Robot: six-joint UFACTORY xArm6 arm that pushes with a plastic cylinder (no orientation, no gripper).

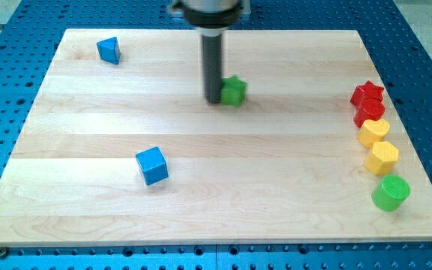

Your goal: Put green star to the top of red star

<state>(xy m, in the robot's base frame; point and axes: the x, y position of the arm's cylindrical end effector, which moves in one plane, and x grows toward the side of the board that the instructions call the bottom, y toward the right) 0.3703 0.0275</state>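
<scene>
step: push green star point(234, 91) toward red star point(367, 94) | green star: far to the view's left of red star, about level | my tip point(213, 100): touching green star's left side; no pincer, only a rod | advice: push rightward and slightly up, finish just above red star, avoid hitting it

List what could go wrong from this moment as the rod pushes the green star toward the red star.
1. My tip touches the left side of the small green star-shaped block; an off-centre push could let it rotate and slip away.
2. The red star-shaped block sits near the wooden board's right edge, so overshoot could send the green star off.
3. The red star touches a second red block; a bump would disturb the column.
</scene>
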